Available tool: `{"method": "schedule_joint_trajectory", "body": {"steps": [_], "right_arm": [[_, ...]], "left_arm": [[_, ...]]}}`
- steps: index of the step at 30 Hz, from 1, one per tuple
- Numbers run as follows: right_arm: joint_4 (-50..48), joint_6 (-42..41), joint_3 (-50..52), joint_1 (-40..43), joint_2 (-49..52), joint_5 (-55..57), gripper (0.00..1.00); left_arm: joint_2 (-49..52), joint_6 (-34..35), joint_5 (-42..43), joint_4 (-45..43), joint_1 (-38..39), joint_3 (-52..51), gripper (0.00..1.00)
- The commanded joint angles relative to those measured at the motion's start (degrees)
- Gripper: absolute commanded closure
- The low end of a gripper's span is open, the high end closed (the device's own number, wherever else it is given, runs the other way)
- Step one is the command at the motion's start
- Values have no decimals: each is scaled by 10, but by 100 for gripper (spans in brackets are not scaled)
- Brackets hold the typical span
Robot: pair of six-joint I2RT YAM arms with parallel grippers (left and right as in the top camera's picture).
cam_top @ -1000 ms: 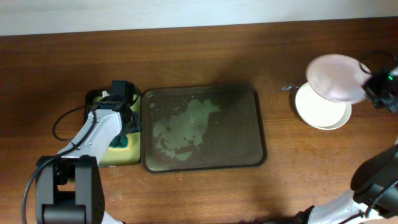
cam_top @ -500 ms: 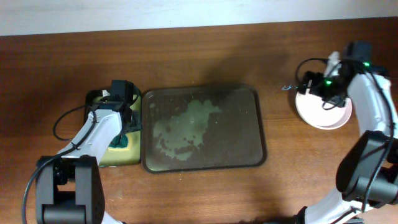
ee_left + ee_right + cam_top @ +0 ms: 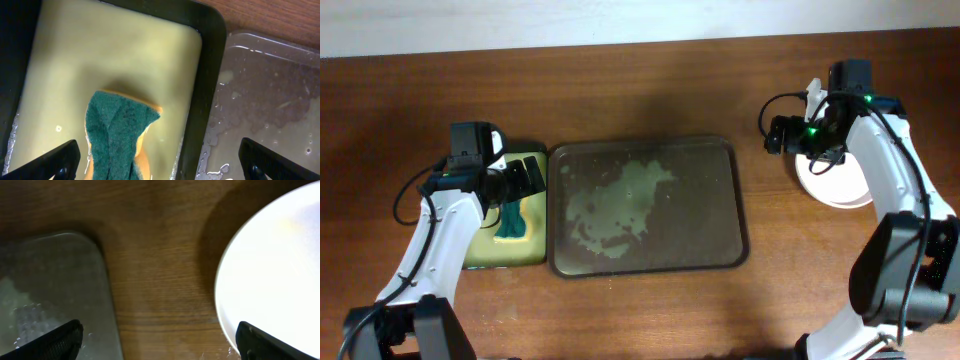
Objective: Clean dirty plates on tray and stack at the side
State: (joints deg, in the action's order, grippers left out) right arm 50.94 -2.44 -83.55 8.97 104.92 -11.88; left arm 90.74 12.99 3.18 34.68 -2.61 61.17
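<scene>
Overhead, open table (image 3: 770, 205) lies between tray (image 3: 742, 215) rim and stacked plates (image 3: 835, 187).

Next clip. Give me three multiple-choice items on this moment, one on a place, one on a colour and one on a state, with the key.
1. Where do the plates lie?
A) on the tray
B) on the table, right of the tray
C) on the table, left of the tray

2. What colour is the sponge's top face?
A) red
B) white
C) green

3. How is the left pincer?
A) open
B) shut on the sponge
C) shut on a plate

Key:
1 B, the overhead view shows them right of the tray, with no plate on it.
2 C, the left wrist view shows a green pad.
3 A, its fingertips stand wide apart.
</scene>
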Motion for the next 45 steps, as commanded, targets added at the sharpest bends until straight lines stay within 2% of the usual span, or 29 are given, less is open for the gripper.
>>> {"method": "schedule_joint_trajectory", "body": {"steps": [1,2,3,4,8,9,11,12,14,16,17,20,24,29,41,43,45], "right_arm": [[0,7,1,-66,-170,1,2],[0,7,1,-108,-257,1,1],[-22,55,2,-147,-336,64,2],[-31,67,2,-171,-394,102,2],[-64,67,58,-190,-626,113,2],[-146,67,109,-190,-702,111,2],[-377,67,255,-190,-855,109,2],[-414,67,283,-190,-880,109,2],[-533,67,407,-174,-964,127,2],[-588,67,539,-156,-1012,126,2],[-619,67,624,-152,-1031,126,2],[-653,65,748,-140,-1047,126,2],[-653,65,833,-136,-1047,126,2],[-464,65,832,-109,-1043,124,1],[-463,65,832,-109,-1041,124,2],[-463,65,832,-109,-1041,124,1],[-463,65,832,-109,-1041,124,2]], "left_arm": [[-7,-7,9,0,-2,0,1],[-7,-7,9,0,-2,0,1],[-7,-7,9,0,-2,0,1],[-7,-7,9,0,-2,0,1],[-7,-7,9,0,-2,0,1],[-7,-7,9,0,-2,0,1],[-7,-7,9,0,-2,0,1],[-7,-7,9,0,-2,0,0],[-7,-7,9,0,-2,0,1],[-7,-7,9,0,-2,0,1],[-7,-7,9,0,-2,0,1],[-7,-7,9,0,-2,0,1],[-7,-7,9,0,-2,0,1],[-7,-7,9,0,-2,0,0],[-12,-7,9,1,-2,0,1],[-47,-7,9,1,-2,-2,1],[-178,-7,9,1,-2,-25,1]]}}
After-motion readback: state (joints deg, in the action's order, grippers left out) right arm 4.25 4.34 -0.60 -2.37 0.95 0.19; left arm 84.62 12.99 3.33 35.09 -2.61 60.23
